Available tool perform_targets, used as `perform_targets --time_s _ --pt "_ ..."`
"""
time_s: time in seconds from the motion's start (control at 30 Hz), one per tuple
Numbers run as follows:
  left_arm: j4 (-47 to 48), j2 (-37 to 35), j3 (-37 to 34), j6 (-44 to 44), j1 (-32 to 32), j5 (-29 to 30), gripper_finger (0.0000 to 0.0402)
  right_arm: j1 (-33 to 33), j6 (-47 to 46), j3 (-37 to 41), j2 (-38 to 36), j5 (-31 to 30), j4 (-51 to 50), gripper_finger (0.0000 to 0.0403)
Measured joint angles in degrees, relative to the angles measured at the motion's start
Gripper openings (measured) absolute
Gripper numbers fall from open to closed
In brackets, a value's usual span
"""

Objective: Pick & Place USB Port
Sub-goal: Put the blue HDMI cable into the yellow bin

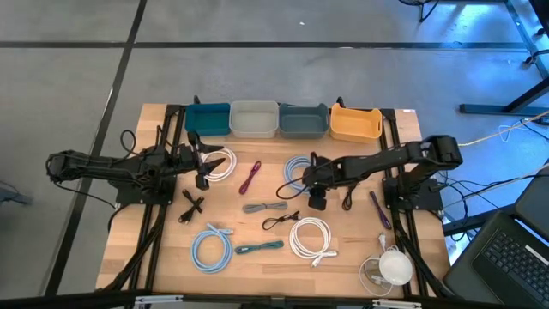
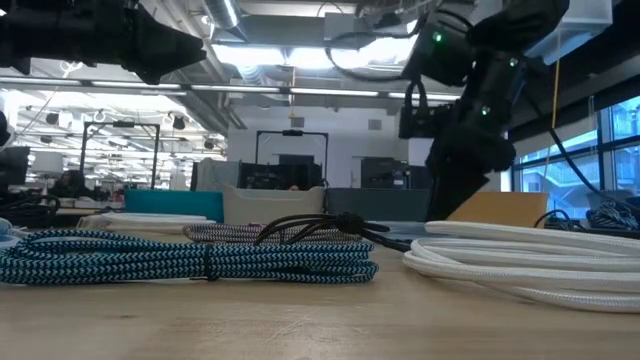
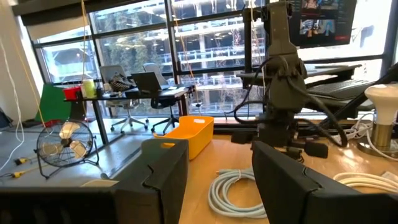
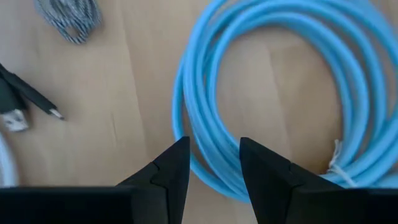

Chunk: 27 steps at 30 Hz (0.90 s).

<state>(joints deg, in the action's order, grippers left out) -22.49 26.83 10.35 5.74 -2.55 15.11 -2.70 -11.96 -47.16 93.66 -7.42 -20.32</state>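
Ceiling lights (image 2: 300, 55) are glaring white across the upper middle of the low frame, leaving the arms there as dark silhouettes. Daylight is pouring through the windows (image 3: 205, 43) in the left wrist frame. The light blue cable (image 4: 273, 93) is looking soft and blurred.
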Motion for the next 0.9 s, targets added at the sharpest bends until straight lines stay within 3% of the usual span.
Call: perform_targets --time_s 0.3,0.57,0.8,0.9 --pt "0.01 0.00 0.00 0.02 0.00 0.00 0.0169 0.00 -0.04 -0.15 2.89 -0.46 0.83 0.0135" --pt "0.03 0.00 0.00 0.02 0.00 0.00 0.0169 0.00 -2.36 0.02 1.90 -0.51 1.15 0.0017" --pt "0.56 0.01 -0.02 0.01 0.00 0.00 0.0169 -1.53 -5.77 0.11 -3.29 -0.57 -1.52 0.0014" --pt "0.53 0.00 -0.02 0.02 0.00 0.00 0.0169 -2.90 -7.57 0.11 -8.41 -3.58 -5.30 0.0014"
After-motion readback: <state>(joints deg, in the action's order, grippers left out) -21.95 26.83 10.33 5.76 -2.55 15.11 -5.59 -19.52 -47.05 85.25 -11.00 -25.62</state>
